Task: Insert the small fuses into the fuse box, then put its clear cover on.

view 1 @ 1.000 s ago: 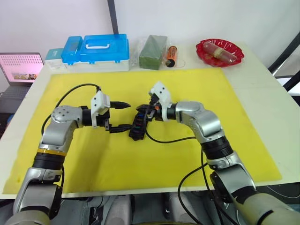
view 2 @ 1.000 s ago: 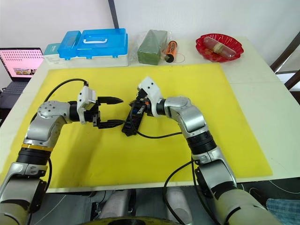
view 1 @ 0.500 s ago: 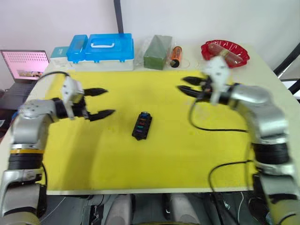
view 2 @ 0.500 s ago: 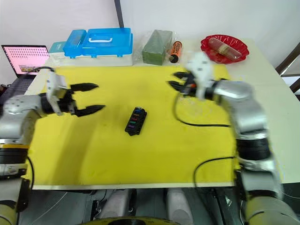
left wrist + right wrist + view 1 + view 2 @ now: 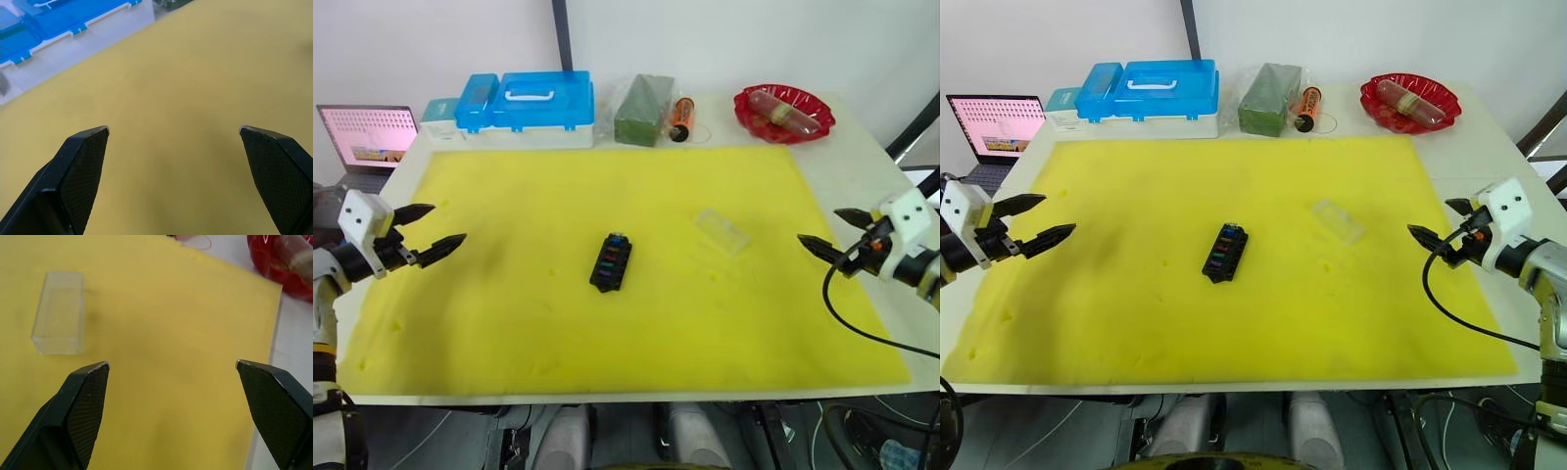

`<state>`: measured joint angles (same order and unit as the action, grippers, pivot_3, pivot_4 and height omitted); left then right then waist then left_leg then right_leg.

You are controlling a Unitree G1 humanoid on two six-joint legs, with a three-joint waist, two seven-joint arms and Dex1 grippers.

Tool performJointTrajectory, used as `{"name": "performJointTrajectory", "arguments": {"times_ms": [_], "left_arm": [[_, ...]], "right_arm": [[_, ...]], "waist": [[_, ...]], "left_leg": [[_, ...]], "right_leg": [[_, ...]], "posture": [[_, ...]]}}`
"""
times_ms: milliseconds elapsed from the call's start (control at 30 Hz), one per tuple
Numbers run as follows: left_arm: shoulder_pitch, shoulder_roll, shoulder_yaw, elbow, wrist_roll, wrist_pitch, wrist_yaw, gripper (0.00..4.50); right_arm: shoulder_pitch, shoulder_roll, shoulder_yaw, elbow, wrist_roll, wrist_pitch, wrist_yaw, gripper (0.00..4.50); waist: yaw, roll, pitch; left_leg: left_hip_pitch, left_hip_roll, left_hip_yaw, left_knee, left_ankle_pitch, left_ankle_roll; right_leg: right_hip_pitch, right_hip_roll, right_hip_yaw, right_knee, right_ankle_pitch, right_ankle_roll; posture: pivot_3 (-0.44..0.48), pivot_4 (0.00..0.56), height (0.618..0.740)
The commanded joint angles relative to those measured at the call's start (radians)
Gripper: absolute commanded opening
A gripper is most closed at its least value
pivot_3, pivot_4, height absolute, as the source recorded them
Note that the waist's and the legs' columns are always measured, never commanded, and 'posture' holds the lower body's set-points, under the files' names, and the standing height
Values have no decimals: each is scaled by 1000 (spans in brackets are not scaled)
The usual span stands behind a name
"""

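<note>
On yellow mat: fuse box, clear cover apart.

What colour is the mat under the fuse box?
Yellow mat; the black fuse box lies on it, clearest in the right eye view.

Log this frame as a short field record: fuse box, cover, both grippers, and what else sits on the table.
fuse box: lies on the yellow mat, mid-table, coloured fuses seated in a row in its top
clear cover: off the box, lying on the mat to its right, apart from it
left gripper: open, empty, over the mat's left edge
right gripper: open, empty, over the mat's right edge
task stage: fuses in, cover not yet on
back of table: blue-lidded case, green block, orange cylinder, red dish
beside table: laptop
</note>
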<state>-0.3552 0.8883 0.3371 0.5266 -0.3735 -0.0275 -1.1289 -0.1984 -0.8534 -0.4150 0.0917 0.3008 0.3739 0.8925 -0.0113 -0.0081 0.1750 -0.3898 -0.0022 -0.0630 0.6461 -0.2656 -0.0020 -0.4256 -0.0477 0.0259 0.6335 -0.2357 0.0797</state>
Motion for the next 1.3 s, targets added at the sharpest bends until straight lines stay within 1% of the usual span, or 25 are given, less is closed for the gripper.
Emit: {"name": "performJointTrajectory", "arguments": {"times_ms": [33,167,333,400,533,600,700,767,933,1267,1300], "left_arm": [[-31,8,21,-104,-43,15,-6,4500],[-73,-7,-20,-284,-108,120,-26,4500],[-156,-53,-164,-596,-199,287,-58,4500],[-177,-72,-216,-680,-216,320,-72,4500],[-197,-103,-278,-773,-232,356,-80,4500],[-221,-141,-317,-825,-248,373,-69,4500],[-229,-183,-338,-866,-253,384,-45,4500],[-220,-193,-344,-883,-250,390,-36,4500],[-184,-170,-347,-898,-229,380,-52,4500],[-190,-171,-344,-914,-239,392,-48,4500],[-191,-172,-345,-914,-238,391,-48,4500]], "right_arm": [[-25,-31,-14,-34,19,-20,4,4445],[-47,-38,29,-102,40,25,15,4445],[-101,-7,140,-198,74,107,17,4445],[-129,27,171,-197,80,120,-4,4445],[-150,65,221,-191,63,112,-20,4445],[-165,105,259,-148,40,83,-41,4445],[-172,158,286,-81,6,28,-78,4445],[-180,179,292,-45,-10,-4,-94,4445],[-177,206,306,-3,-26,-31,-120,4445],[-185,220,327,8,-44,-23,-134,4445],[-185,219,332,20,-56,-31,-140,4247]], "waist": [[0,0,0],[-1,0,0],[-2,0,0],[-4,0,0],[-6,0,0],[-5,0,0],[-3,-1,0],[-3,0,0],[-4,0,0],[-3,0,0],[-3,0,0]], "left_leg": [[0,0,0,0,0,0],[0,0,0,0,0,0],[0,0,0,1,0,0],[0,0,0,1,0,0],[0,0,0,0,0,0],[0,0,-1,0,0,0],[0,0,-1,2,0,0],[0,0,-1,2,0,0],[0,0,-1,2,0,0],[0,0,-1,2,0,0],[0,0,-1,2,0,0]], "right_leg": [[0,0,0,0,0,0],[0,0,0,0,0,0],[1,0,0,0,0,0],[1,0,0,0,0,0],[1,1,1,0,0,0],[1,2,0,0,0,0],[1,2,1,0,0,0],[2,1,1,0,0,0],[2,2,1,0,0,0],[2,2,1,0,0,0],[2,2,1,0,0,0]], "posture": [[0,150,740],[0,150,740],[0,150,740],[0,150,740],[0,150,740],[0,150,740],[0,150,740],[0,150,740],[0,150,740],[0,150,740],[0,150,740]]}}
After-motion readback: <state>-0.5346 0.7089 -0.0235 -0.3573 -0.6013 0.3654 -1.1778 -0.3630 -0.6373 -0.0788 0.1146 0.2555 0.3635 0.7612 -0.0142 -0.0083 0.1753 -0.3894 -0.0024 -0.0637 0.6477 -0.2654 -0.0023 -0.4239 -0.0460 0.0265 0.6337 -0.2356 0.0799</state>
